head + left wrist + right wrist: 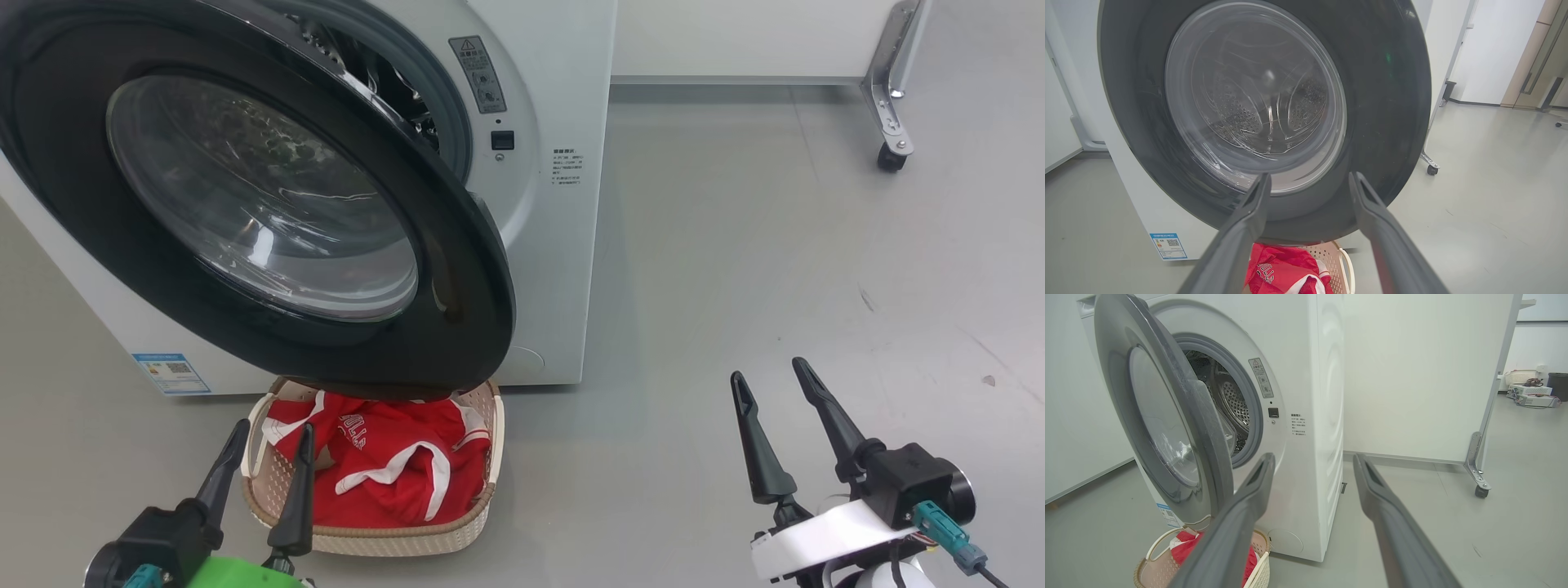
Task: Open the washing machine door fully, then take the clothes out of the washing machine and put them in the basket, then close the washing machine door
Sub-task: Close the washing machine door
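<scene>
Left gripper (275,427) and right gripper (768,371) both spread, holding nothing; red clothes (384,465) sit in the basket (392,541) under the half-open washing machine door (457,269), so we judge only closing remains: push its right edge shut.

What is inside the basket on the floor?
The basket holds red clothes with white trim, which fill most of it. The door hangs over its far end and covers that part, and what lies beneath the clothes cannot be seen.

Door (457,269) hides basket (392,541) back edge; sticker (171,373) txt unreadable
</scene>
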Controlling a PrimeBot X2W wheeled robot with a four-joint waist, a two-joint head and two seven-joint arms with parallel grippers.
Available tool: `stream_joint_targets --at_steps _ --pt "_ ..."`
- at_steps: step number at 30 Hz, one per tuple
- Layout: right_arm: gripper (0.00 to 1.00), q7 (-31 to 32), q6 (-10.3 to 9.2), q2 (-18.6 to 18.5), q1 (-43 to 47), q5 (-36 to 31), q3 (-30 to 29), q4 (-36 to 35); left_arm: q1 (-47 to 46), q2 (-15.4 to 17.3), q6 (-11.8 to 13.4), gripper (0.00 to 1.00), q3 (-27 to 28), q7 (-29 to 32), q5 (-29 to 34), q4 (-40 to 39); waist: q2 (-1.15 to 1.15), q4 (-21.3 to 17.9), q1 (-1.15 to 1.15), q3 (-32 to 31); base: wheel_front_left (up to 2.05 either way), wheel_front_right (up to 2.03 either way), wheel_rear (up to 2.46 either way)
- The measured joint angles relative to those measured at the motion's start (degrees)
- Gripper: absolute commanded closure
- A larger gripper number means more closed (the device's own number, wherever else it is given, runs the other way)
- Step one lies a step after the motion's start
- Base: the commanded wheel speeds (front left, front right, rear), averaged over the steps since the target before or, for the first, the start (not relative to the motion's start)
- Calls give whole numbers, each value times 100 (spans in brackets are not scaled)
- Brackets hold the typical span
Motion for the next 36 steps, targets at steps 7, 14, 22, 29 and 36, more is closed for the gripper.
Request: stream_joint_targets --at_steps 7,14,22,29,36 --pt "0 0 0 0 1 -10 32 18 7 -41 -26 0 52 0 92 -4 0 2 0 -3 0 0 0" --pt "0 0 1 0 1 -10 35 27 14 -108 -100 0 83 -1 157 -4 0 2 0 -1 0 0 0" --pt "0 0 2 1 1 -12 38 29 16 -172 -151 0 160 -1 223 -4 0 3 0 4 0 0 0" --pt "100 0 2 -20 0 -125 52 23 18 -194 -200 0 187 -1 341 -3 0 12 0 18 0 0 0" --pt "100 0 93 -120 -32 -312 215 -98 17 -241 -209 0 127 -1 408 -32 0 80 0 113 0 0 0"
